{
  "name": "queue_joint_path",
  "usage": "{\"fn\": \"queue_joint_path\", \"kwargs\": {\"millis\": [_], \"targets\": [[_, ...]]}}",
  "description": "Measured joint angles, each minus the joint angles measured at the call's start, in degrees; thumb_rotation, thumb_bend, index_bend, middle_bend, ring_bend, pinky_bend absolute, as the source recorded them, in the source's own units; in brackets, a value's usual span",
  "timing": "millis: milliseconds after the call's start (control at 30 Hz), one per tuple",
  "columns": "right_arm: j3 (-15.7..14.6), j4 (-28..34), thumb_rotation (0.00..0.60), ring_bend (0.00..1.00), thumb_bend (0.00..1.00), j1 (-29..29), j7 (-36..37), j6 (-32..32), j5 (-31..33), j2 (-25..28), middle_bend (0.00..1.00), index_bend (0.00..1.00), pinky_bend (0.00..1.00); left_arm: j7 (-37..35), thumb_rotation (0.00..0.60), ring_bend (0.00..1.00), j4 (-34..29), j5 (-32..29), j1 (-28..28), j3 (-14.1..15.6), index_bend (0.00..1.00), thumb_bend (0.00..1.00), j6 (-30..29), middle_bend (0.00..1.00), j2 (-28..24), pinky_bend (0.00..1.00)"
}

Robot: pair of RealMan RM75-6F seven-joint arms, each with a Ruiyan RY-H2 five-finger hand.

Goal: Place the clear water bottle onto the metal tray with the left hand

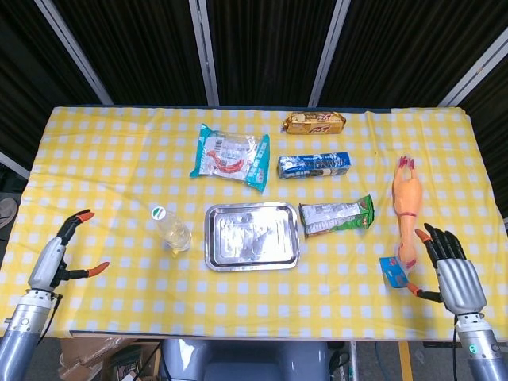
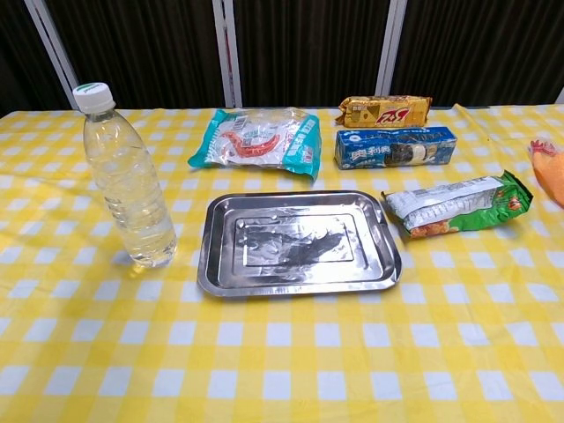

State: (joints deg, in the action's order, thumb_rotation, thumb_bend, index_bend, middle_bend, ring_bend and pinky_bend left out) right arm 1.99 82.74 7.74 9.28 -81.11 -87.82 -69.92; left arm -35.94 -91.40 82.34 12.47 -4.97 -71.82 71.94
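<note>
A: Which parts are in play?
B: The left hand (image 1: 62,252) hangs over the near left edge of the table (image 1: 103,151), fingers spread, holding nothing. The right hand (image 1: 450,267) hangs at the near right corner, fingers also apart and empty.

A: And the things nearest them?
B: A water bottle (image 1: 171,229) stands upright to the right of the left hand, well apart from it, just left of the metal tray (image 1: 252,236). A rubber chicken (image 1: 406,208) lies lengthwise just beside the right hand, its tag (image 1: 394,271) near the fingers.

A: Why this layout?
B: Probably the tray sits central as a shared drop point, with each hand nearest the thing on its own side. The snack packets (image 1: 334,215) lie farther off.
</note>
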Motion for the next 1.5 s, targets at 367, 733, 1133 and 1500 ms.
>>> {"fn": "queue_joint_path", "kwargs": {"millis": [367,733,1133,1500], "targets": [[-0.1,-0.1,0.600,0.04,0.05,0.4,0.6,1.2,0.4,0.0,0.00,0.11,0.00,-6.0,0.600,0.00,-0.6,-3.1,8.6,-2.7,0.16,0.19,11.5,0.07,6.3,0.02],[0.0,-0.3,0.600,0.04,0.05,0.5,1.6,1.6,0.7,0.2,0.00,0.11,0.00,3.0,0.600,0.00,4.0,-11.5,14.2,-6.9,0.17,0.19,15.6,0.10,16.8,0.02],[-0.1,-0.1,0.600,0.04,0.05,0.5,1.8,1.6,0.6,0.4,0.00,0.11,0.00,7.5,0.600,0.00,6.9,-11.8,14.8,-6.9,0.38,0.45,12.9,0.38,22.4,0.06],[-0.1,0.1,0.600,0.04,0.05,0.6,1.4,1.6,0.5,0.3,0.00,0.11,0.00,9.4,0.600,0.00,3.8,-13.6,14.7,-9.5,0.44,0.45,10.4,0.42,24.6,0.09]]}}
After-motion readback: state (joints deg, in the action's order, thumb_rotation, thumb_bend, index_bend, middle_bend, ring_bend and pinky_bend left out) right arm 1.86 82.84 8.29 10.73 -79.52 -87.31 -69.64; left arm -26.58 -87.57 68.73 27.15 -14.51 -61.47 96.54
